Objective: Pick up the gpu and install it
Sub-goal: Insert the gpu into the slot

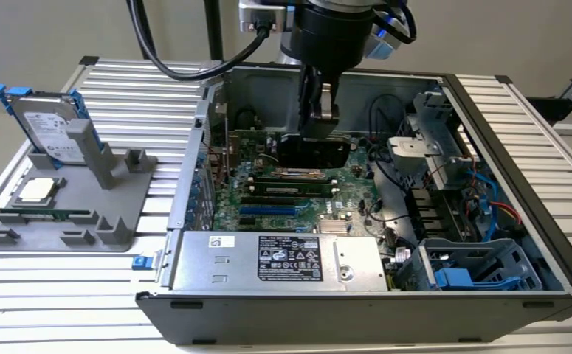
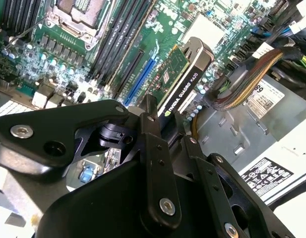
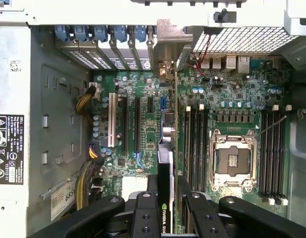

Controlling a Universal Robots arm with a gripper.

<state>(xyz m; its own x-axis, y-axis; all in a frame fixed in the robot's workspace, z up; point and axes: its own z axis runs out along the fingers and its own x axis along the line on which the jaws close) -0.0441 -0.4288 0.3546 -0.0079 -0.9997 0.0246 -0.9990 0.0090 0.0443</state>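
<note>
In the exterior view my claw [image 1: 317, 125] hangs inside the open computer case [image 1: 522, 133], which lies on its side on the ribbed metal surface [image 1: 118, 81], and it is clenched on the gpu [image 1: 315, 151], held edge-down above the green motherboard [image 1: 266, 195], I judge so that its connector edge can meet a slot. Toward the surface's edge on the exterior view's left, a grey holder [image 1: 108, 184] props the hard drive [image 1: 49, 129] upright and cradles a small silver chip [image 1: 35, 190], both kept apart from my work. In the second wrist view my black fingers [image 2: 157, 148] pinch the thin card from both faces; the gpu [image 2: 185, 84] shows its green board on one side and its matte black cooler on the other, poised over the blue slot [image 2: 140, 82]. In the first wrist view I look straight down the gpu's [image 3: 164, 168] narrow edge, lined up with the long slots [image 3: 138, 124] beside the bare socket [image 3: 232, 161], with the silver bracket [image 3: 168, 44] near the case's rear openings.
</note>
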